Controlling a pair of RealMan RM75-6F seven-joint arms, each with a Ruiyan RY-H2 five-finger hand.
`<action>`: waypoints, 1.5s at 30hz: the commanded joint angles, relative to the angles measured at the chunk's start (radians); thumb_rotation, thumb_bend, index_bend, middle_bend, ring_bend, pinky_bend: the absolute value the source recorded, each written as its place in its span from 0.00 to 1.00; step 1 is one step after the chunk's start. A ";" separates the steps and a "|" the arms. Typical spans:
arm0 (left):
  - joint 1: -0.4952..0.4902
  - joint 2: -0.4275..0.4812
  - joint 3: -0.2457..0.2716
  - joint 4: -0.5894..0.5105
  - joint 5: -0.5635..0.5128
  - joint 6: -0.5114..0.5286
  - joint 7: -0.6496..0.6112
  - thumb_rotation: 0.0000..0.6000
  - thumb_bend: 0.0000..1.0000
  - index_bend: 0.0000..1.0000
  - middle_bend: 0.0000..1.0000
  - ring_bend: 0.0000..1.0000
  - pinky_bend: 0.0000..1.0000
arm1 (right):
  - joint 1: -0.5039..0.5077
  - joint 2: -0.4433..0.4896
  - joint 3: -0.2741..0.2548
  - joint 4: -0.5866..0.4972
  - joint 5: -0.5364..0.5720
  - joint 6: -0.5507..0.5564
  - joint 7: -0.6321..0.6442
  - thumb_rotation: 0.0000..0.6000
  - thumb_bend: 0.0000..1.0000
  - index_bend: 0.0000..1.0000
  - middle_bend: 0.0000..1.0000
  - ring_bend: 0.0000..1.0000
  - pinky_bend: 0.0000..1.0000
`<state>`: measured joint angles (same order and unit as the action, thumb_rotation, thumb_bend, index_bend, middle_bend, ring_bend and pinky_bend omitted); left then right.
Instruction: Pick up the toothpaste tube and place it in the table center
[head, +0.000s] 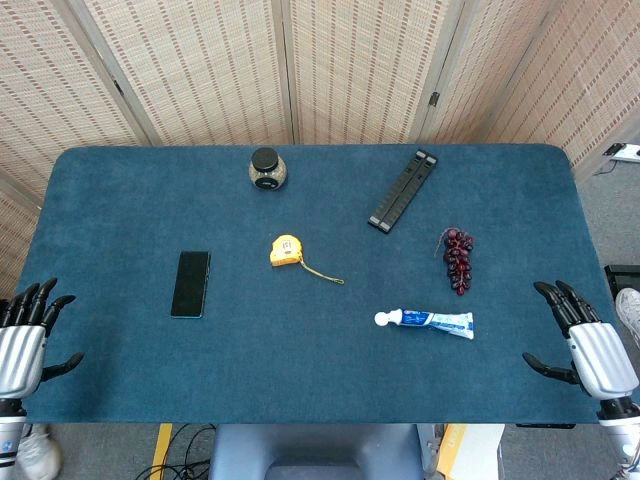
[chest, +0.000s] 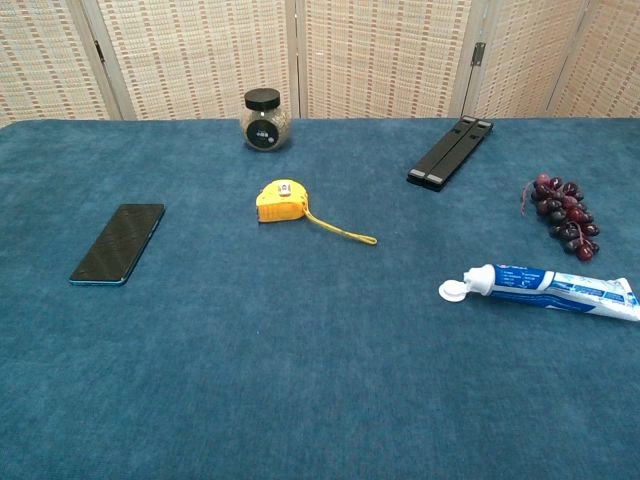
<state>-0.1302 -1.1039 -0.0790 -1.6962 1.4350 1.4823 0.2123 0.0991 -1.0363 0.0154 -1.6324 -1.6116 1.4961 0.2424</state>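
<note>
The toothpaste tube (head: 427, 320) lies flat on the blue table, right of the middle, its white cap pointing left; the chest view shows the tube (chest: 545, 290) at the right edge. My right hand (head: 583, 341) hovers at the table's right edge, right of the tube and apart from it, fingers spread and holding nothing. My left hand (head: 26, 335) is at the left front corner, fingers apart and empty. Neither hand shows in the chest view.
A yellow tape measure (head: 287, 250) with its wrist cord stretched out lies near the middle. A black phone (head: 190, 283) lies to the left. A glass jar (head: 266, 169) and a black folded stand (head: 403, 190) sit toward the back. Dark grapes (head: 458, 256) lie behind the tube.
</note>
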 joint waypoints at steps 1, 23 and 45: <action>0.000 -0.002 -0.002 -0.003 -0.006 -0.002 0.007 1.00 0.02 0.23 0.09 0.05 0.14 | 0.000 -0.002 0.001 0.001 0.003 0.000 -0.001 1.00 0.21 0.04 0.15 0.02 0.14; -0.003 -0.004 0.010 -0.008 -0.011 -0.028 -0.016 1.00 0.02 0.23 0.09 0.05 0.14 | 0.116 -0.102 0.036 0.003 0.080 -0.203 -0.125 1.00 0.22 0.13 0.28 0.14 0.25; 0.015 0.003 0.019 0.014 -0.038 -0.038 -0.048 1.00 0.02 0.24 0.08 0.05 0.14 | 0.316 -0.405 0.077 0.262 0.228 -0.497 -0.254 1.00 0.22 0.31 0.37 0.24 0.36</action>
<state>-0.1157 -1.1009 -0.0602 -1.6824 1.3971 1.4440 0.1644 0.4073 -1.4332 0.0920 -1.3790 -1.3907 1.0080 -0.0075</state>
